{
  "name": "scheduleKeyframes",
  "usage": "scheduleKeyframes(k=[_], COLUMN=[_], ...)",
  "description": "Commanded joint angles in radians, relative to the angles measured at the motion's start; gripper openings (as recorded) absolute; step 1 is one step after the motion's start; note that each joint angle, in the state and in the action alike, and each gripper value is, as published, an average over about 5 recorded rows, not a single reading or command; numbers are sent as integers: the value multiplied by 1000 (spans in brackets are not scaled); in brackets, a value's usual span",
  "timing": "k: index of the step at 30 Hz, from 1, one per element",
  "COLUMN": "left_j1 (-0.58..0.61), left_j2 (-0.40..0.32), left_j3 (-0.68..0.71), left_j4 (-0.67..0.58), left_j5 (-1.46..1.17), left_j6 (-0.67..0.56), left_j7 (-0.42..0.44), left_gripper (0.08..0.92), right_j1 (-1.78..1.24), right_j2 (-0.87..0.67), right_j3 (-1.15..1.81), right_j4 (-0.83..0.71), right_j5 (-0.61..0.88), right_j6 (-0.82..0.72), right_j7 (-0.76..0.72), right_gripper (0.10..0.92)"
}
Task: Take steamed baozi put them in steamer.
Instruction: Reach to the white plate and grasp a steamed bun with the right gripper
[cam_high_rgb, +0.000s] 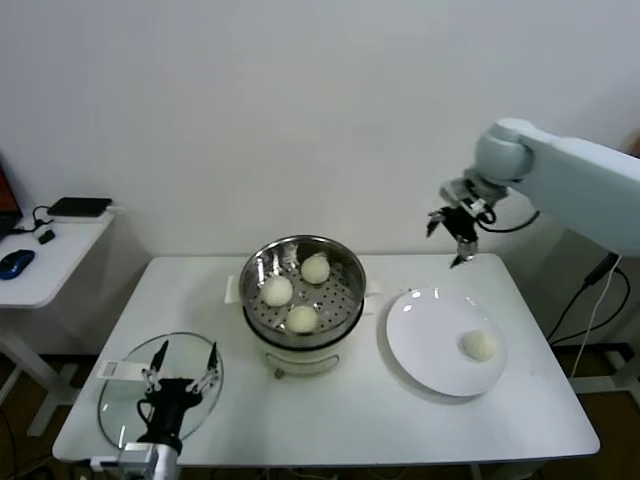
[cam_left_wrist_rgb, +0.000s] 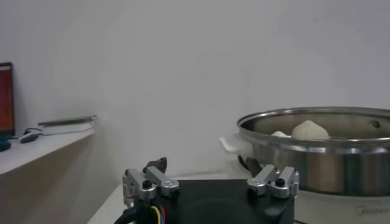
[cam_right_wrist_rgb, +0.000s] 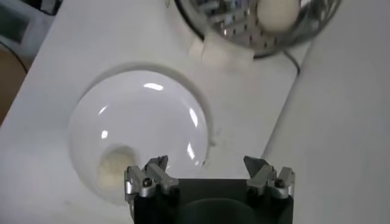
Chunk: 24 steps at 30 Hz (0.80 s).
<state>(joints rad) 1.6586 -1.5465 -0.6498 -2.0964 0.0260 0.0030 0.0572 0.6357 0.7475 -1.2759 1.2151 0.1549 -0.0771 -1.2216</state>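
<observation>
Currently, right gripper (cam_high_rgb: 452, 238) is hanging open, empty, upper right above the plate (cam_high_rgb: 420, 340), since one baozi (cam_high_rgb: 480, 345) is awaiting transfer; left gripper (cam_high_rgb: 186, 369) is idling open, lower left.

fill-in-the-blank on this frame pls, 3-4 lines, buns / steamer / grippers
1. The round shiny steel steamer basket holds ____ small off-white dough buns.
2. One more off-white bun lies on the flat white ____.
3. The right gripper, fingers open, holds ____.
4. The left gripper hovers above the round glass ____.

Missing words: three; plate; nothing; lid
</observation>
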Motion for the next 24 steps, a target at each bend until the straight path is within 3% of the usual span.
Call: scheduleKeyframes(k=[1, 10, 24], left_j1=[-8, -4, 4], left_j2=[-2, 1, -1], left_j3=[15, 14, 4], left_j4=[8, 15, 19], left_j5=[13, 14, 15], left_j6=[0, -3, -4], left_j7=[0, 1, 0], left_gripper=[823, 823, 823], right_j1=[-213, -438, -619], right_j2=[-259, -290, -141], right_j3=[90, 232, 367], right_j4=[37, 44, -74], right_j5=[-40, -100, -161], right_j6=[-151, -157, -147], right_j7=[70, 85, 122], right_gripper=[823, 823, 823])
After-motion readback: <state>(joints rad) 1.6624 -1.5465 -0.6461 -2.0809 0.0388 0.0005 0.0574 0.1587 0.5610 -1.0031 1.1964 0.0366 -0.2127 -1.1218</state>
